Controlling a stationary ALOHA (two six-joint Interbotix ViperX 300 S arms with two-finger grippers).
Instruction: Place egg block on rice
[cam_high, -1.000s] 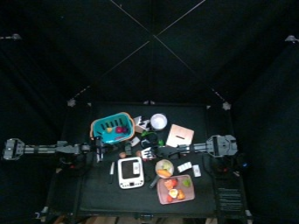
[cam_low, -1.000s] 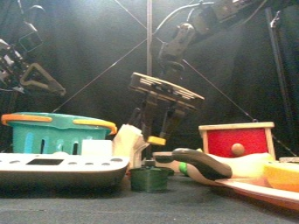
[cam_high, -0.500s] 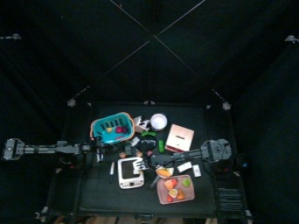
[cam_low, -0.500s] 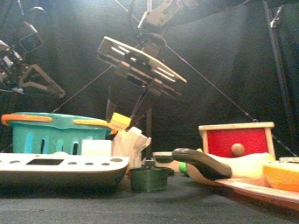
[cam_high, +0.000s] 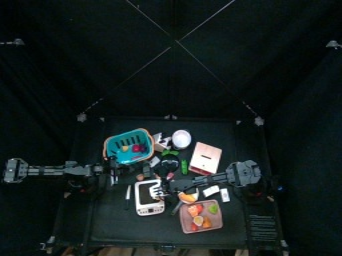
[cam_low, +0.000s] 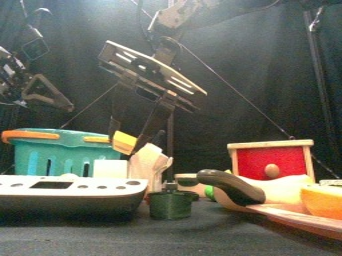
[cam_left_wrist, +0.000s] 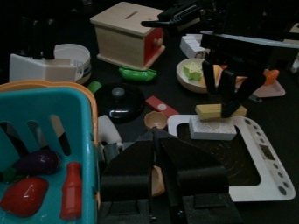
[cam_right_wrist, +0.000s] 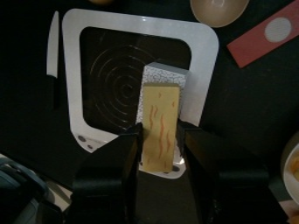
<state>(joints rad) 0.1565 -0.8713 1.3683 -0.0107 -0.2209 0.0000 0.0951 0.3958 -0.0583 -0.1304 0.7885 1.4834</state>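
My right gripper (cam_right_wrist: 160, 149) is shut on the egg block (cam_right_wrist: 160, 122), a small yellow-orange slab. It holds the block just above the rice (cam_right_wrist: 172, 75), a white block lying on the white rectangular device (cam_right_wrist: 93, 96). In the front view the egg block (cam_low: 124, 141) hangs beside the top of the rice (cam_low: 147, 165), under the right gripper (cam_low: 130, 130). In the top view the right gripper (cam_high: 159, 187) reaches across to the device (cam_high: 148, 198). The left wrist view shows egg block (cam_left_wrist: 212, 111) and rice (cam_left_wrist: 215, 129). My left gripper (cam_left_wrist: 163, 171) stays partly open at the left by the basket.
A teal basket (cam_high: 128, 147) with toy food stands at the back left. A red and white box (cam_low: 271, 160) and a wooden tray with food (cam_high: 201, 215) are at the right. A small green cup (cam_low: 170, 205) and a black utensil (cam_low: 234, 186) lie in front.
My right gripper has carried the egg block to the left, from above the tray side to over the white device, and a little up. The left arm has not moved.
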